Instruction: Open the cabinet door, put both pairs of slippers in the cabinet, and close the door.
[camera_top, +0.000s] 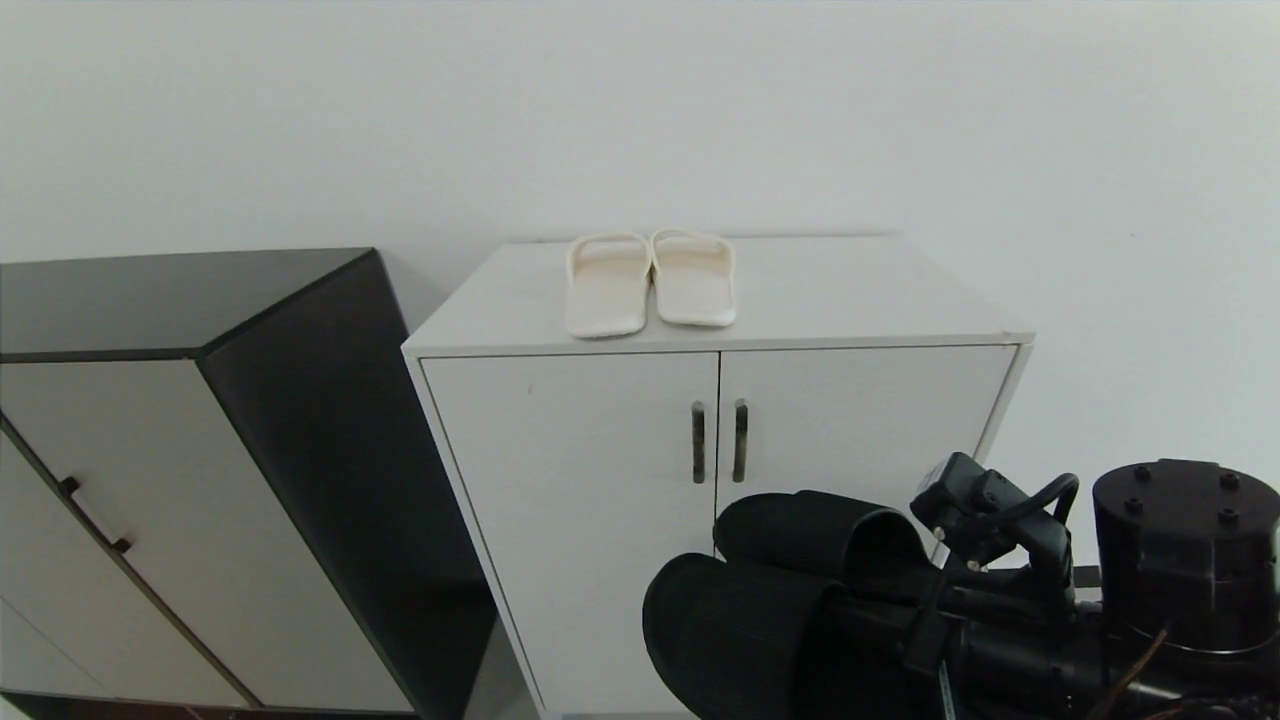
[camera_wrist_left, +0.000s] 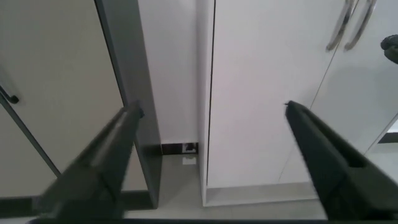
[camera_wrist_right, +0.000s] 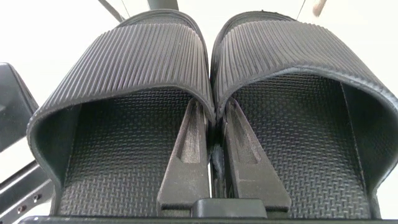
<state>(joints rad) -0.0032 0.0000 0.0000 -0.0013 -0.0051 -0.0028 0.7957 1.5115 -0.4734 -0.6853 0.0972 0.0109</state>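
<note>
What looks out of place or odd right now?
Nothing spilled or damaged. One oddity: the right gripper already holds the black slippers while both cabinet doors are shut. The cream slippers lie neatly paired on top.

Cream slippers (camera_top: 610, 290) atop shut white cabinet (camera_top: 580, 500)

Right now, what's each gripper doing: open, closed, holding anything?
Left gripper: open, empty.
Right gripper: shut on the black slippers, one finger inside each, pinching their inner walls together.

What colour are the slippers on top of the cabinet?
Those slippers are cream; the head view shows them best.
</note>
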